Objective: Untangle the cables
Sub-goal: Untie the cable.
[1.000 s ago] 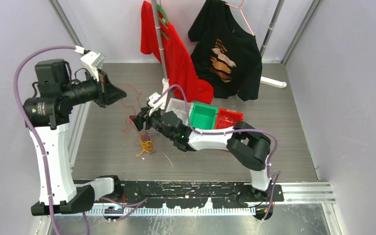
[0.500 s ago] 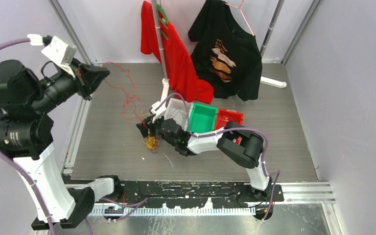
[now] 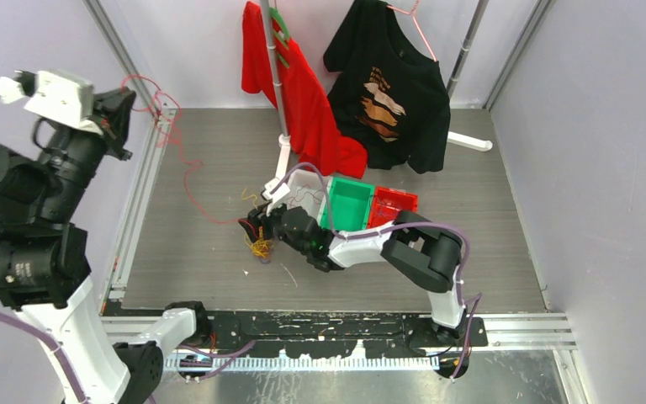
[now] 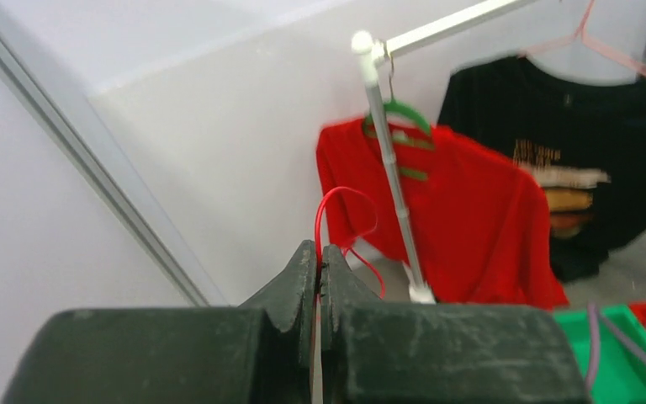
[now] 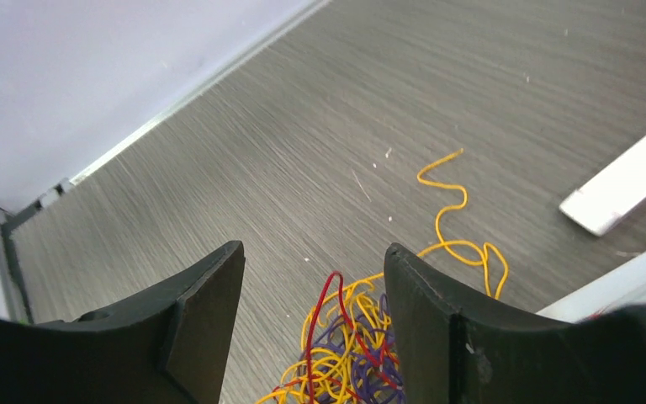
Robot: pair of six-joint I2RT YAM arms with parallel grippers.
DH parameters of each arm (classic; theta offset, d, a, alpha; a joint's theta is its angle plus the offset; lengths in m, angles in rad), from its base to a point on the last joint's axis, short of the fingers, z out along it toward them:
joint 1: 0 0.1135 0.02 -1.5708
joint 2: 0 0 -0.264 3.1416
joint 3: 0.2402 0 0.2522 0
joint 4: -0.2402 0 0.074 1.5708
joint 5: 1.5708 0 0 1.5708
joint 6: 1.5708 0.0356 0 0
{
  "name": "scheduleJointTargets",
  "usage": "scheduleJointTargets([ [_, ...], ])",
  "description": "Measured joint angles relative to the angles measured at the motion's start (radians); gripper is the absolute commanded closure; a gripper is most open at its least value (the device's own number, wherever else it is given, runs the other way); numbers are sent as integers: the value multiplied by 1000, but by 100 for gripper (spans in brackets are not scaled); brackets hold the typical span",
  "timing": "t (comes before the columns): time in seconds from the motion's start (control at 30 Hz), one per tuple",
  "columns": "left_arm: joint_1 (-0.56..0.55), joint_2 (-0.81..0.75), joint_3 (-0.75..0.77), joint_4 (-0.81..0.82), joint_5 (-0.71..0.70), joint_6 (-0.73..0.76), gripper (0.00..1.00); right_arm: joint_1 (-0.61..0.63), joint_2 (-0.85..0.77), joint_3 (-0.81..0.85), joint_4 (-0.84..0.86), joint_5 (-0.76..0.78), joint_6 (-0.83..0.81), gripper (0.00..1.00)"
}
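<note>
The cables form a small tangle (image 3: 259,246) of yellow, purple and red wires on the grey floor. In the right wrist view the tangle (image 5: 349,353) lies low between the fingers, and one yellow strand (image 5: 450,210) trails away from it. My right gripper (image 3: 251,227) (image 5: 311,252) stands open just over the tangle, holding nothing. One red cable (image 3: 187,172) runs from the tangle up to the far left. There my raised left gripper (image 3: 128,99) (image 4: 320,252) is shut on the red cable (image 4: 336,202), which loops out above the jaws.
A white bin (image 3: 301,175), a green bin (image 3: 352,182) and a red bin (image 3: 395,195) stand beside the right arm. A red shirt (image 3: 303,101) and a black shirt (image 3: 395,93) hang on a rack at the back. A metal rail (image 3: 139,194) borders the left edge.
My left arm has swung up and back to the far left, drawing the red cable out of the tangle into a long line. The right gripper has settled lower over the tangle.
</note>
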Motion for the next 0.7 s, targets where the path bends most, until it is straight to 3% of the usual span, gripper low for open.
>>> scheduleJointTargets([
  [0.23,0,-80,-386,-13,-32,105,100,-42,-138,-2,-78,-57,-26,29],
  [0.5,0,-53,-482,-52,-30,218,98,-116,-277,-66,-135,-150,-31,33],
  [0.7,-2,-93,-760,-153,37,393,90,-117,-314,-125,-168,-188,-37,36],
])
